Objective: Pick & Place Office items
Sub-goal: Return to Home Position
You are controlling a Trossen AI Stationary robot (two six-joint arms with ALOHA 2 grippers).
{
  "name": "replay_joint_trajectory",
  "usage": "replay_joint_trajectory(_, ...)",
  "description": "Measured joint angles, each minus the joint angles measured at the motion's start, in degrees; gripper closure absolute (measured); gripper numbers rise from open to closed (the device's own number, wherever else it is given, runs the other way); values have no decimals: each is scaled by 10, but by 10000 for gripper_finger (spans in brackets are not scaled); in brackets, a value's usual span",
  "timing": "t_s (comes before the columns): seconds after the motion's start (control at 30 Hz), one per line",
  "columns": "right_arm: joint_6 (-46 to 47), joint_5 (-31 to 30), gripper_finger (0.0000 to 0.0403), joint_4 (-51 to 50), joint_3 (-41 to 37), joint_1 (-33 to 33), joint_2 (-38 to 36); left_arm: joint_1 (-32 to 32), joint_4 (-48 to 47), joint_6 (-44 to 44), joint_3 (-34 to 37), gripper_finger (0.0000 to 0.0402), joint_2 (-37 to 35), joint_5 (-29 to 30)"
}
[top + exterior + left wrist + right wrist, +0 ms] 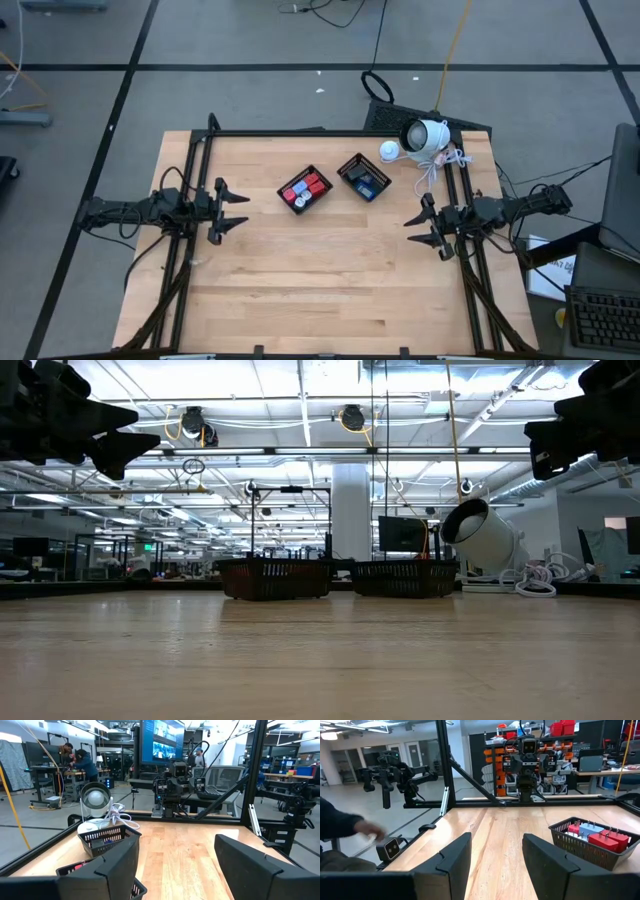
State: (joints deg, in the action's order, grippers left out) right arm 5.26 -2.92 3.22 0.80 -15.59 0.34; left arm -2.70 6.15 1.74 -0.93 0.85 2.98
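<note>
The office items lie in two black mesh baskets on the far middle of the table. Red blocks and a pale blue block fill the left basket. Dark, blue-faced rectangles lie in the right basket. My left gripper hovers open at the table's left edge, pointing level toward the middle, with nothing between its fingers. Opposite it, at the right edge, my right gripper also stands open and empty.
A white round desk lamp with a coiled white cable stands at the far right corner. Black frame rails run along the far edge and both sides. A person's hand shows beyond the table's near edge.
</note>
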Motion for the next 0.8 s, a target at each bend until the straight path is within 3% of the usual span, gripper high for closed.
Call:
replay_joint_trajectory(0.5,0,0,234,2,0,0,0,0,11,0,0,120,0,7)
replay_joint_trajectory(0.8,0,0,234,3,0,0,0,0,42,0,0,133,0,18)
